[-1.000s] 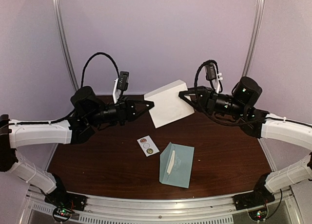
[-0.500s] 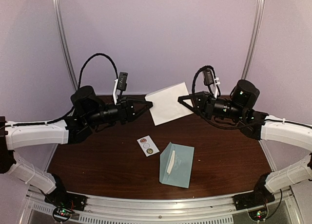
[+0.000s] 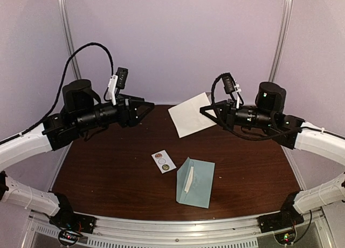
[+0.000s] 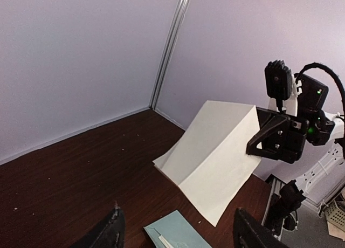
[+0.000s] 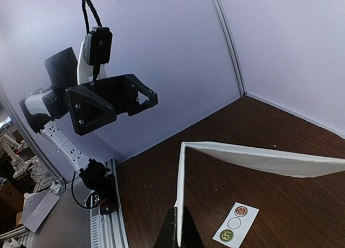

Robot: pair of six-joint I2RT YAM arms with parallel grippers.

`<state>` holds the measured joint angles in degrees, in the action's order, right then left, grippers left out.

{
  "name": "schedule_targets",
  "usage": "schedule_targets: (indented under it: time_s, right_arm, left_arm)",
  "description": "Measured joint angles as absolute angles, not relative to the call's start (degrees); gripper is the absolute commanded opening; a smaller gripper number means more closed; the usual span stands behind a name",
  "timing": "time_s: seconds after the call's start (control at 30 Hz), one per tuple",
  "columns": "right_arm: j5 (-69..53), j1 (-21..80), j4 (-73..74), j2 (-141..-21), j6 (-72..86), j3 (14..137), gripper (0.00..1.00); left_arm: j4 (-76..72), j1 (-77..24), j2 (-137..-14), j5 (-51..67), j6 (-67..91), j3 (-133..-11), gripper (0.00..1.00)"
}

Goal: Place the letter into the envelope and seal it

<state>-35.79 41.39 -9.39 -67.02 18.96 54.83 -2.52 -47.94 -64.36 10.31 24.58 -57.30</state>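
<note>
The letter [image 3: 190,114] is a folded white sheet held up at the back of the table. My right gripper [image 3: 205,109] is shut on its right edge; the right wrist view shows the sheet's edge pinched between the fingers [image 5: 186,232], with the letter [image 5: 259,157] spreading out beyond them. My left gripper [image 3: 146,109] stands open to the left of the sheet, apart from it and holding nothing. From the left wrist, the letter [image 4: 215,156] hangs ahead of the spread fingers [image 4: 114,226]. The pale teal envelope [image 3: 195,182] lies flat near the front, flap open, also in the left wrist view [image 4: 178,238].
A small white sticker strip [image 3: 163,161] with round stickers lies on the dark wooden table [image 3: 108,167], left of the envelope; the right wrist also shows the strip [image 5: 235,224]. Purple walls close off the back and sides. A metal rail [image 3: 161,229] runs along the near edge.
My left gripper let go of the letter's left edge, opened, and drew back to the left and upward. My right gripper closed on the right edge and now holds the sheet alone.
</note>
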Motion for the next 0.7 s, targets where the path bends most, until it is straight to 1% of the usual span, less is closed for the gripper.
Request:
schedule_targets:
  time_s: [0.2,0.27,0.3,0.47,0.57,0.7]
  right_arm:
    - [-38.6,41.4,-2.3,-69.2,15.2,58.8,0.00]
    - [-39.9,41.5,-0.1,-70.0,14.2,60.1,0.00]
    - [-40.6,41.5,1.2,-70.4,13.5,60.9,0.00]
    - [-43.5,42.1,5.8,-72.3,11.6,63.5,0.00]
    - [-44.3,42.7,7.9,-73.3,10.5,64.4,0.00]
    - [-45.0,43.3,10.5,-74.5,9.3,65.6,0.00]
  left_arm:
    - [4.1,-47.9,-69.0,15.5,19.0,-63.6,0.60]
    - [5.8,-47.9,-71.2,18.3,17.3,-65.1,0.52]
    - [6.6,-47.9,-72.2,19.4,16.6,-65.6,0.49]
    - [9.8,-48.1,-76.9,23.7,13.5,-67.9,0.47]
    - [11.2,-48.1,-78.3,24.9,12.6,-68.1,0.39]
    - [11.7,-48.1,-78.8,26.1,11.6,-68.1,0.33]
